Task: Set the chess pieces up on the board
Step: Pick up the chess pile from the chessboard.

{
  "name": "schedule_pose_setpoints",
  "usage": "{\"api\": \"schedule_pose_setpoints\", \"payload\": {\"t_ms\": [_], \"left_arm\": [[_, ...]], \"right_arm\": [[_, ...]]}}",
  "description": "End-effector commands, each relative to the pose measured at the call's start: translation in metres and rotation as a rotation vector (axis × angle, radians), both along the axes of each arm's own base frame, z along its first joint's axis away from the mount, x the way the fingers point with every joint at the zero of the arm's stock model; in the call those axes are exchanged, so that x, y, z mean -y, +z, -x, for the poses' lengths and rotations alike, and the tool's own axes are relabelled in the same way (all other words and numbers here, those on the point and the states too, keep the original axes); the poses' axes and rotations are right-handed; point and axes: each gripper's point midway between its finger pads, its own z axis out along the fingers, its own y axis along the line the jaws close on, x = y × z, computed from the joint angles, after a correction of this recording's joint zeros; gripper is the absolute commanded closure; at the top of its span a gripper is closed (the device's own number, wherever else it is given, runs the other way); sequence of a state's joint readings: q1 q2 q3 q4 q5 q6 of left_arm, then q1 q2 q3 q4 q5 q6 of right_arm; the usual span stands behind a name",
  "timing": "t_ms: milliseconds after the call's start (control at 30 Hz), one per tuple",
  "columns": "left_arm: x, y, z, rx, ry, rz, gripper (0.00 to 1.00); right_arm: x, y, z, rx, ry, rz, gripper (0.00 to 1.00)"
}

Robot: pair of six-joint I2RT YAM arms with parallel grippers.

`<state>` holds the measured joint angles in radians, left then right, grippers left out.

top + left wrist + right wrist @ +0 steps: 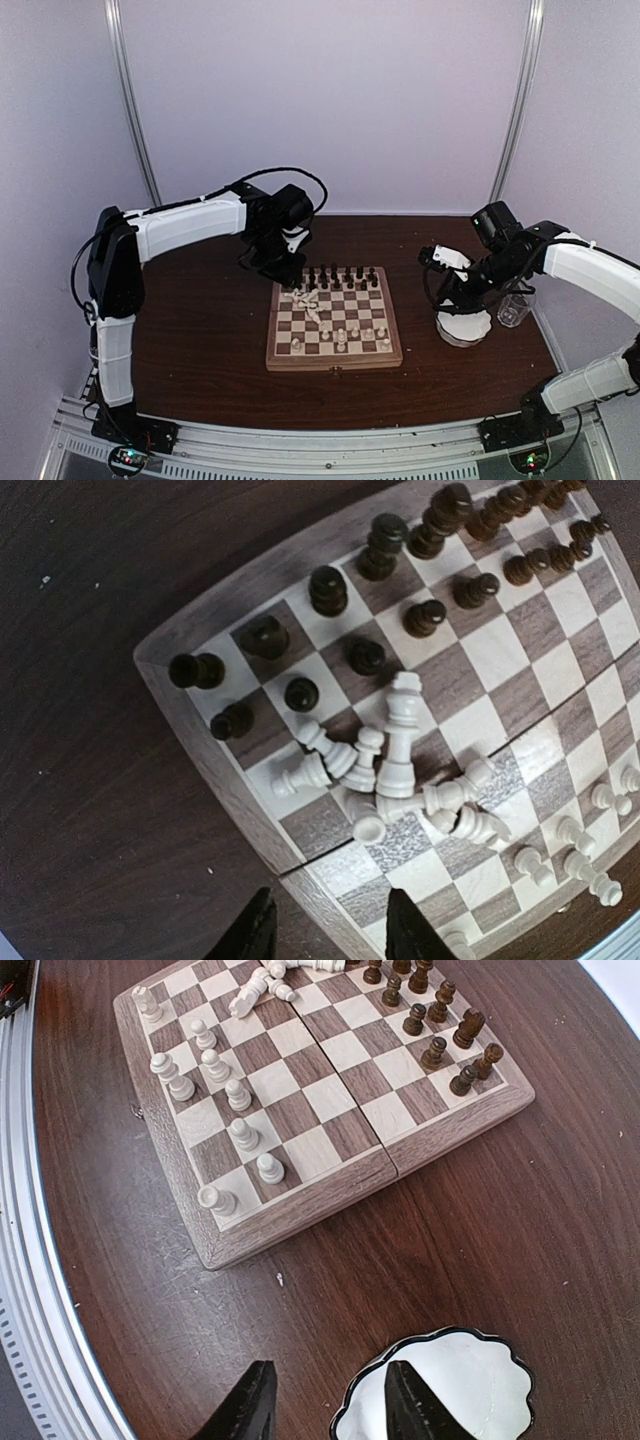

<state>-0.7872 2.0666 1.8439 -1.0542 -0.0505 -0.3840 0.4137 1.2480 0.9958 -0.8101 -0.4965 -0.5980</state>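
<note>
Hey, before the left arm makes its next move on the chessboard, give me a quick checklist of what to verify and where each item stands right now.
1. Open left gripper: ok.
2. Nothing held in it: ok, the gap between its fingers is bare.
3. All white pieces upright: not ok, a pile of white pieces lies tipped on the board.
4. Upright dark pieces: ok.
5. Board free of the right gripper: ok, it hangs open above the white bowl.
6. Bowl emptied: ok, nothing shows in it.
</note>
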Motion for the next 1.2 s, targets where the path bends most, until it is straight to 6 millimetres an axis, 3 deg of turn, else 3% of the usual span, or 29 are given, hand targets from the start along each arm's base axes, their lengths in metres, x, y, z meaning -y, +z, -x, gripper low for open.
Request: {"api": "schedule_pose_setpoints", "payload": {"t_ms": [0,233,433,633,933,1167], "left_arm": [[0.011,-0.008,-0.014,0.005,0.017,0.043,0.61],[0.024,-0.031,-0.01,-0.069,-0.012,0.06,0.62],[0.025,-0.041,-0.013,-0.078,-0.011,0.046,0.69],[0.024,-0.043,-0.013,-0.077,-0.008,0.038,0.76],[0.024,-0.051,-0.013,-0.087,-0.011,0.029,0.78],[0.024,-0.04,-0.011,-0.084,-0.019,0.042,0.87]], "right_arm": [[0.004,0.004,-0.003,0.032,-0.014,0.003,0.61],[0.005,0.003,-0.004,0.033,-0.015,0.008,0.61],[0.005,0.001,-0.004,0.03,-0.017,0.011,0.61],[0.006,0.001,-0.004,0.029,-0.017,0.014,0.61],[0.006,0.001,-0.004,0.029,-0.017,0.015,0.6],[0.006,0.001,-0.004,0.031,-0.018,0.014,0.61]]}}
